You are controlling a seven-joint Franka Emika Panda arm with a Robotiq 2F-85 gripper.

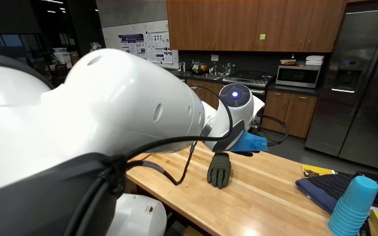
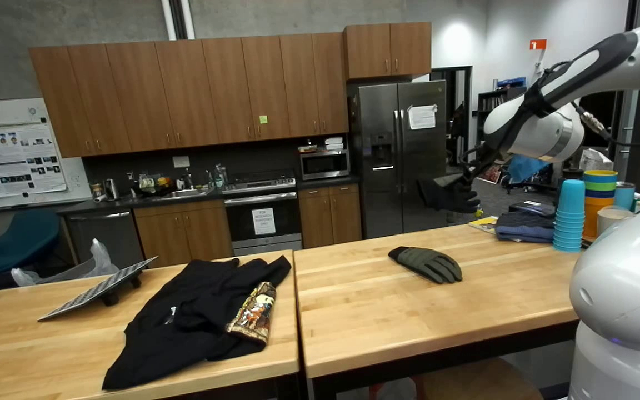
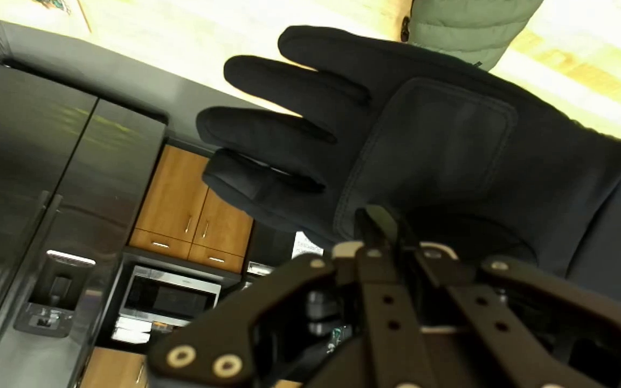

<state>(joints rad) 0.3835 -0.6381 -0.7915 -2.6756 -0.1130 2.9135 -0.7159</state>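
Observation:
My gripper (image 3: 388, 237) is shut on a dark glove (image 3: 429, 140), with a bit of green cloth between its fingertips. The palm and spread fingers face the wrist camera. In an exterior view the held glove (image 2: 446, 195) hangs in the air above the table's far edge, below the gripper (image 2: 467, 176). A sliver of it shows under the blue-taped wrist in an exterior view (image 1: 246, 153). A second glove, green with a dark cuff, lies flat on the table in both exterior views (image 1: 219, 170) (image 2: 430, 264). Part of this green glove (image 3: 467, 29) shows at the wrist view's top.
A stack of blue cups (image 1: 353, 206) (image 2: 569, 216) stands at one table end, beside a folded dark knit hat (image 1: 326, 188) and a yellow booklet (image 1: 317, 170). Black clothing (image 2: 203, 316) and a tilted panel (image 2: 98, 289) lie on the adjoining table (image 2: 9, 344). Cables loop along the arm.

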